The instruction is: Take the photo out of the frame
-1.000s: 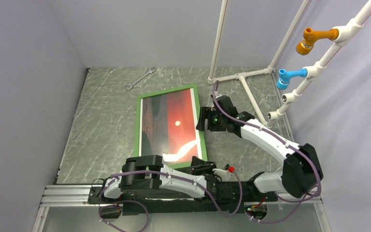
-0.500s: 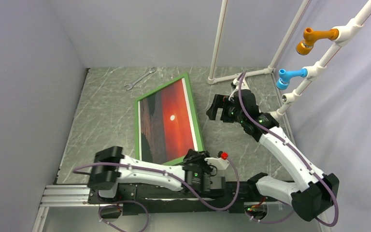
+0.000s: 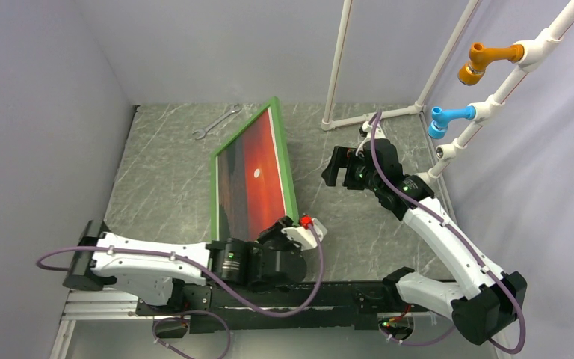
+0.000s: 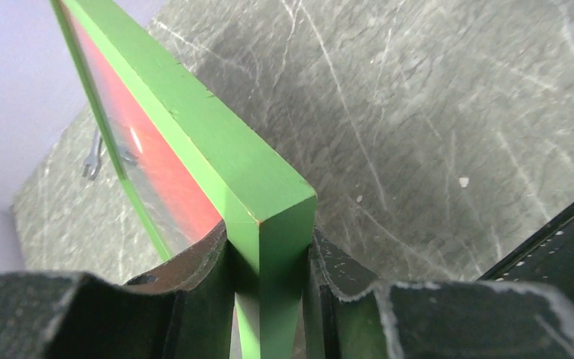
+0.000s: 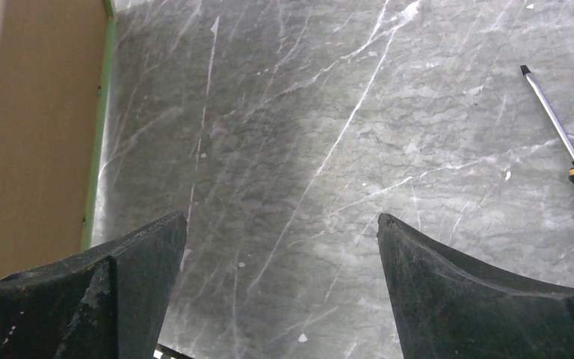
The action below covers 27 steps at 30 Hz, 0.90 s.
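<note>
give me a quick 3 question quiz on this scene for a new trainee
1. True or false: the right gripper is clamped on the frame.
2. Which tool lies beyond the frame's far end? A wrench, B hammer, C pliers.
3. Fill the gap: the photo sits ____ the frame, whose near corner the left gripper grips.

Key: 1 false, its jaws stand open, apart from the frame. 2 A. 3 inside.
</note>
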{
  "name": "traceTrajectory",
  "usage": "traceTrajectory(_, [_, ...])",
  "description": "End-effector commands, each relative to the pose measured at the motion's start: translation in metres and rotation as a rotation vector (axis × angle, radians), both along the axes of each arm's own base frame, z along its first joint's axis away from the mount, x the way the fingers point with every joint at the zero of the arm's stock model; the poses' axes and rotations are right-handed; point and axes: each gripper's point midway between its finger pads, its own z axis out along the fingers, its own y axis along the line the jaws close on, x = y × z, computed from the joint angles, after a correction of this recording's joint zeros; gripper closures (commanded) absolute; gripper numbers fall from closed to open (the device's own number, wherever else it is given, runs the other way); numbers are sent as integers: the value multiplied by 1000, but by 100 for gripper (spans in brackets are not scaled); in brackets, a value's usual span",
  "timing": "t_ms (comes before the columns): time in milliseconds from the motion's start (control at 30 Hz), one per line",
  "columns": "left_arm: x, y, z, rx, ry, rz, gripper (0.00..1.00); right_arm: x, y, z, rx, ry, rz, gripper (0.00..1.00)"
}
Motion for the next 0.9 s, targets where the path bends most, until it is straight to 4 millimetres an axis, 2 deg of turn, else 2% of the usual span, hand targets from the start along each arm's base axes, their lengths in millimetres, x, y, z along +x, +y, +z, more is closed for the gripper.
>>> traceTrajectory(0, [-23, -43, 56, -438, 140, -157, 100, 6, -4, 13, -3, -48, -16, 1])
traceTrajectory(133, [-28, -40, 70, -569, 171, -213, 100, 3, 7, 11, 42, -33, 21, 1])
traceTrajectory(200, [-29, -36, 73, -604, 183, -214, 100, 1, 18, 14, 98, -11, 56, 1])
traceTrajectory(300, [-29, -31, 74, -645, 194, -203, 100, -7, 42, 29, 230, -5, 136, 0])
traceTrajectory(433, [-32, -29, 84, -724, 205, -226, 100, -10, 59, 53, 354, -41, 191, 0])
traceTrajectory(500, [-31, -27, 84, -743, 211, -222, 100, -10, 63, 63, 386, -57, 201, 0])
traceTrajectory(667, [-32, -19, 82, -827, 247, -196, 100, -7, 58, 78, 392, -78, 162, 0])
traceTrajectory(867, [-33, -7, 83, -938, 286, -184, 100, -10, 66, 95, 438, -98, 180, 0])
